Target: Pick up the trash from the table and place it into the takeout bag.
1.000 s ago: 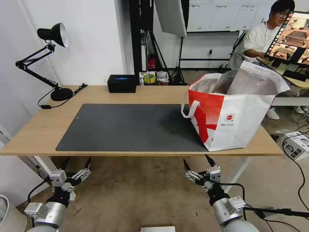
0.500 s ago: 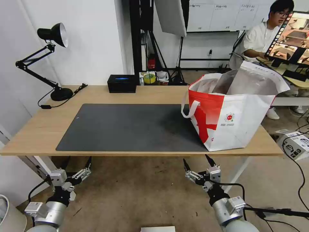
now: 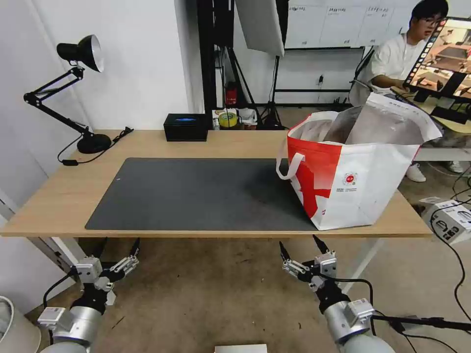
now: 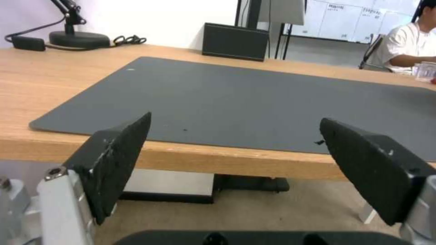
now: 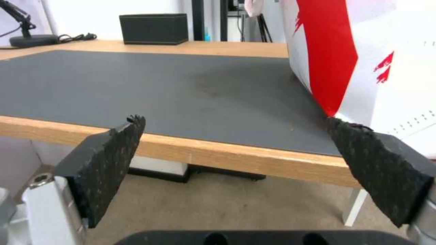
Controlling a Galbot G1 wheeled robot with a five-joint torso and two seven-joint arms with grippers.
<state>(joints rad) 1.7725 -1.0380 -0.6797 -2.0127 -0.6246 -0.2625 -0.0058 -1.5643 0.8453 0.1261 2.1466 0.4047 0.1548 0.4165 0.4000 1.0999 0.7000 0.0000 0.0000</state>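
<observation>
The light-wood table [image 3: 64, 196] carries a large dark grey mat [image 3: 196, 193]. On its right end stands the red-and-white takeout bag [image 3: 353, 181], mouth open and foil lining showing; its red side [image 5: 331, 51] rises close by in the right wrist view. The trash is out of view. My left gripper [image 3: 119, 242] hangs open below the table's front edge on the left, and the mat's near edge lies beyond its fingers [image 4: 118, 153]. My right gripper [image 3: 298, 241] hangs open below the front edge, just under the bag's near corner. Nothing is between either pair of fingers.
A black desk lamp [image 3: 81, 51] stands at the table's far left corner with its cable on the wood. A small black box [image 3: 185, 127] sits at the back edge. A person sits at a desk behind the bag. A white carton [image 3: 451, 220] lies on the floor at right.
</observation>
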